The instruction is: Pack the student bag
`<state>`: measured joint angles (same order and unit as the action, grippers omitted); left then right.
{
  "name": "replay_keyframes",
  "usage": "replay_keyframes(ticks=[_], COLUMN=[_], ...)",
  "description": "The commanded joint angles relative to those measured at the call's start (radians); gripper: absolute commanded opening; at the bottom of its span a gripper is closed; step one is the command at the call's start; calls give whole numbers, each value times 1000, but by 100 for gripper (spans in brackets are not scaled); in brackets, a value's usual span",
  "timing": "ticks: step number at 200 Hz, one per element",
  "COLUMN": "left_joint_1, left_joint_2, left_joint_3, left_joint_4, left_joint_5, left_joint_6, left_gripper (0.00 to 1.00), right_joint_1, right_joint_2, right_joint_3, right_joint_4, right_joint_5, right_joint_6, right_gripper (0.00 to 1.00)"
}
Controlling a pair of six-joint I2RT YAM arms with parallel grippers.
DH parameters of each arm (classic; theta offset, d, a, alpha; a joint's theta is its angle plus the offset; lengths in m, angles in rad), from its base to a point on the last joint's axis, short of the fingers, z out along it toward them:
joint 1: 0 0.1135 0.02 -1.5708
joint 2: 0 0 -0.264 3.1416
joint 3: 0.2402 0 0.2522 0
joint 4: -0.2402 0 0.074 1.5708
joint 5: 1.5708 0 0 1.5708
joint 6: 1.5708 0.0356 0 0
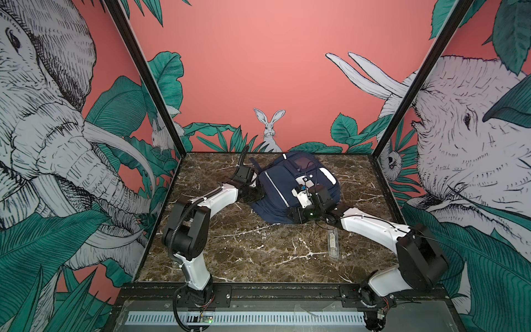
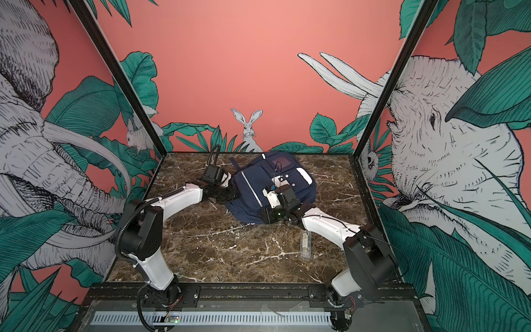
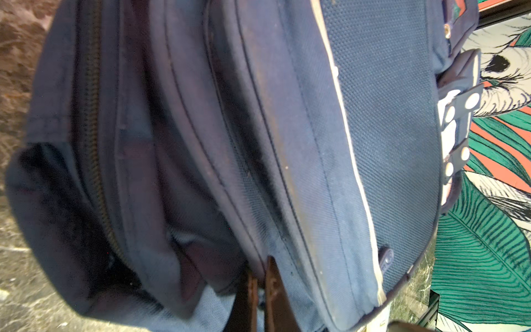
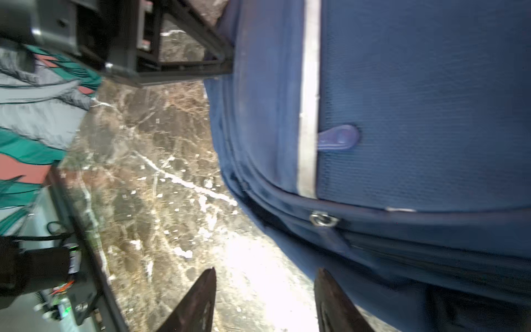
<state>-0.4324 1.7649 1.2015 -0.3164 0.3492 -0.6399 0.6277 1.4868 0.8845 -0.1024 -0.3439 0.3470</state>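
Nearest the camera on the marble table lies a clear plastic case, lower right of centre in a top view – unpacked, apart from the bag. Just beyond it the right gripper sits at the near edge of the student bag, jaws standing apart, mostly bare table between them and one finger against the navy fabric below a metal ring. The bag lies flat, centre of the frame towards the back wall. On its left flank the left gripper is pinched tight, apparently on a fold by the zip. This looks like the opening stage – the right needs a hold on that edge so the mouth spreads wide enough for the case.
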Motion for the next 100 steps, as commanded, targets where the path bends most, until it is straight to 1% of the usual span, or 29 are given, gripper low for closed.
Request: replay_keyframes(ticks=[1, 20, 52, 60, 100], left_joint_1=[-14, -15, -19, -19, -19], left_joint_2=[-64, -66, -77, -82, -90], left_joint_3=[-19, -23, -31, -35, -42], left_joint_4=[-15, -10, -11, -11, -14], left_joint_5=[15, 20, 19, 17, 13], left_joint_6=[-10, -16, -19, -18, -18], left_gripper=[0, 0, 0, 0, 0], right_joint_1=[3, 3, 11, 13, 44], right_joint_2=[0, 46, 105, 143, 141], right_joint_3=[11, 50, 87, 91, 83], right_joint_4=[5, 4, 29, 30, 25], right_joint_5=[129, 140, 136, 139, 156], right_joint_6=[-26, -37, -37, -39, -34], right_gripper=[51, 50, 42, 42, 36])
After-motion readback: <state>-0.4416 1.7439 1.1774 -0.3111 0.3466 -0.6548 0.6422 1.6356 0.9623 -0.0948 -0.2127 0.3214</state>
